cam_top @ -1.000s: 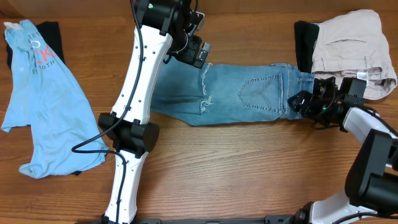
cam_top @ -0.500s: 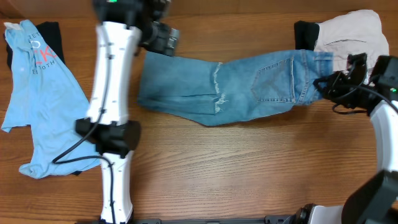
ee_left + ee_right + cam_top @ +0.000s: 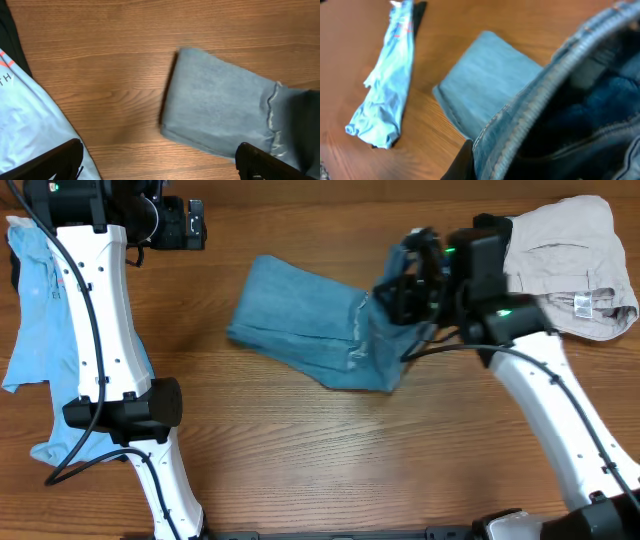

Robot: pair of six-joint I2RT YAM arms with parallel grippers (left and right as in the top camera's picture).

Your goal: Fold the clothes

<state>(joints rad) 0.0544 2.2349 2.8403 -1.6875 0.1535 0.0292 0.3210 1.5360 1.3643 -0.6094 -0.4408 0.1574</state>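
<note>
The light-blue jeans (image 3: 300, 325) lie mid-table, the legs folded into a flat slab. My right gripper (image 3: 405, 285) is shut on the jeans' waistband (image 3: 555, 100) and holds it lifted above the right end of the slab. The denim fills the right half of the right wrist view, with one dark fingertip (image 3: 462, 165) showing beside it. My left gripper (image 3: 186, 225) stands open at the far left back, well clear of the jeans. In its wrist view the fingers (image 3: 55, 162) frame bare wood, with the folded jeans (image 3: 220, 110) ahead on the right.
A pale-blue printed T-shirt (image 3: 45, 340) lies crumpled along the left edge, over a black garment. Beige trousers (image 3: 560, 250) sit at the back right, with another black garment (image 3: 490, 228) beside them. Bare wood runs along the table's front.
My right gripper closed on the waistband and carried it left, doubling the jeans over themselves. My left arm swung left and back, away from the jeans.
</note>
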